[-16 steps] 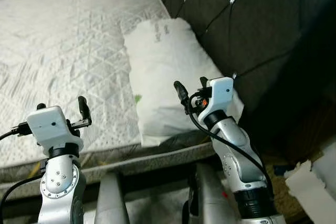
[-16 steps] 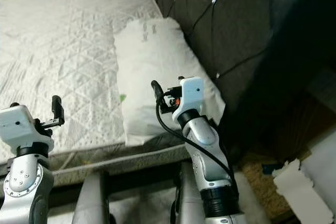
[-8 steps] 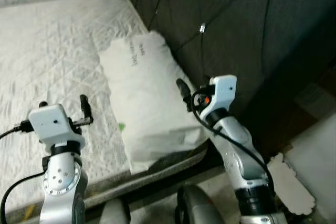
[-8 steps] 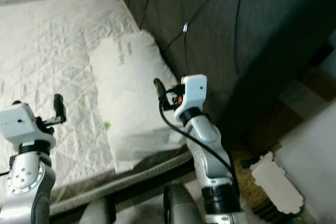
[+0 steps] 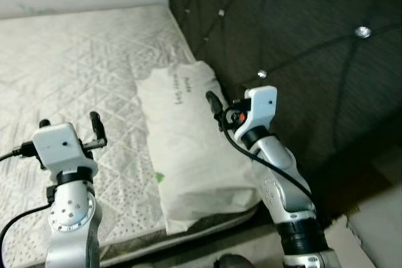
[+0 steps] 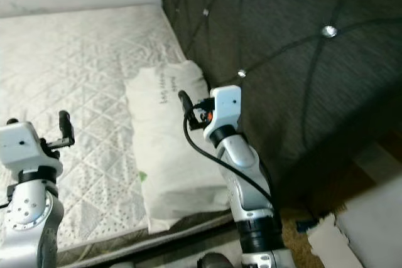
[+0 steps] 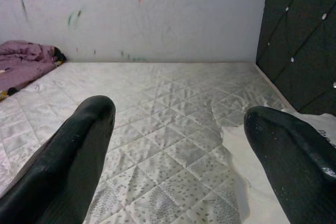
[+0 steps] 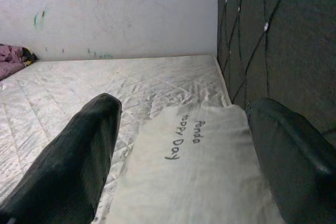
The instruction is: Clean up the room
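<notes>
With the view having swung back toward the quilted white mattress (image 5: 75, 61), both the left pincer (image 7: 178, 145) and right pincer (image 8: 181, 145) are hovering open and empty, the left over the bare mattress and the right over the white rectangular pillow (image 5: 188, 142), suggesting tidying is just starting.

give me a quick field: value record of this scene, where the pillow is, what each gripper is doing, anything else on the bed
surface: bare quilted mattress
pillow: white pillow lies flat at the mattress edge beside the dark tufted headboard, printed text on top
left gripper: left gripper over the mattress, fingers open, holding nothing
right gripper: right gripper above the pillow, fingers open, holding nothing
other: purple cloth bunched at the mattress's far end by the wall
</notes>
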Robot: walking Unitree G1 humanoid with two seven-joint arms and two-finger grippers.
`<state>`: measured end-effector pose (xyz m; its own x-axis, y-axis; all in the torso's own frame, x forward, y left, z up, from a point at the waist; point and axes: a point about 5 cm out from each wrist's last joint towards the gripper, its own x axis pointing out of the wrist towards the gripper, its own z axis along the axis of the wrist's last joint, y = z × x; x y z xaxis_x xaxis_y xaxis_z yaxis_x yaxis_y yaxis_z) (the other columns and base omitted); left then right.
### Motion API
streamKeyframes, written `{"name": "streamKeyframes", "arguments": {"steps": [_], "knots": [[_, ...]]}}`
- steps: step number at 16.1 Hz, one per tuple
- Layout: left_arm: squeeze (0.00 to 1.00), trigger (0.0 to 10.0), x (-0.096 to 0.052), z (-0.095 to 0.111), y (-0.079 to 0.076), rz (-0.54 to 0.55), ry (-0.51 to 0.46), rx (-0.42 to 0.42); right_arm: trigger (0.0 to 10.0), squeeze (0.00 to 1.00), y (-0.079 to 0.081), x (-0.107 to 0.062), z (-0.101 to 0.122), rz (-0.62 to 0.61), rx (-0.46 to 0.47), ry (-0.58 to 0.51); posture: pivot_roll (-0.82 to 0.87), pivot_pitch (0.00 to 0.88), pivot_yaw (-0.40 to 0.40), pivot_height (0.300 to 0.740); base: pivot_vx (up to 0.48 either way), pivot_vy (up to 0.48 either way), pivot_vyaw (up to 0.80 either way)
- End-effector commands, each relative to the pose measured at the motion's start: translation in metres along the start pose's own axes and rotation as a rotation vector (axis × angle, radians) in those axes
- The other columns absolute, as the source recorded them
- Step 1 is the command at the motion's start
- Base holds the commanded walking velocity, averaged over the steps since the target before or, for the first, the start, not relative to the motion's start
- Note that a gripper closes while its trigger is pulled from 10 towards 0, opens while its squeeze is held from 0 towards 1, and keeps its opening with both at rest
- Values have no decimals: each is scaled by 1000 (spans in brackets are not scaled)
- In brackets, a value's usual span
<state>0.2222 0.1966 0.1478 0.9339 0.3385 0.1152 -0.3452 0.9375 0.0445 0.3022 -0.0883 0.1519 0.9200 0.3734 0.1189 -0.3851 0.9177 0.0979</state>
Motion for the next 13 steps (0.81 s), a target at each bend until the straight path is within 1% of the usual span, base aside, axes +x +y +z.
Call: {"name": "streamKeyframes", "arguments": {"steps": [1,3,5,6,8,9,11,12,13], "knots": [[0,10000,0,-2,-2,-8,10,3,10000,0,-5,-1,0,-7,1,-6,-6,12,-17,740,0,0,0],[0,10000,-1,-2,-2,-14,11,-7,10000,0,-5,0,0,-5,-9,-3,-6,12,-16,740,0,0,0],[0,10000,-2,-4,0,17,32,11,10000,0,-5,0,-1,-3,-7,1,-4,9,-19,740,0,0,0],[0,10000,-2,-7,0,13,52,-16,10000,0,-5,0,-2,0,-1,3,-3,9,-20,740,0,0,0],[0,10000,-3,-5,-3,-13,38,-9,10000,0,-3,1,-2,10,0,5,-4,9,-19,740,0,0,0],[0,10000,-2,-5,-5,-24,33,10,10000,0,-3,2,-3,19,7,8,-4,4,-19,740,0,0,0],[0,10000,0,-4,-5,-24,30,4,10000,0,0,5,-3,28,-16,9,-4,0,-19,740,0,0,0],[0,10000,1,-5,-5,-21,31,0,10000,0,0,7,-5,24,1,18,-3,0,-19,740,0,0,0],[0,10000,2,-5,-5,-16,35,-7,10000,0,1,8,-4,34,-16,14,-1,0,-20,740,0,0,0]]}}
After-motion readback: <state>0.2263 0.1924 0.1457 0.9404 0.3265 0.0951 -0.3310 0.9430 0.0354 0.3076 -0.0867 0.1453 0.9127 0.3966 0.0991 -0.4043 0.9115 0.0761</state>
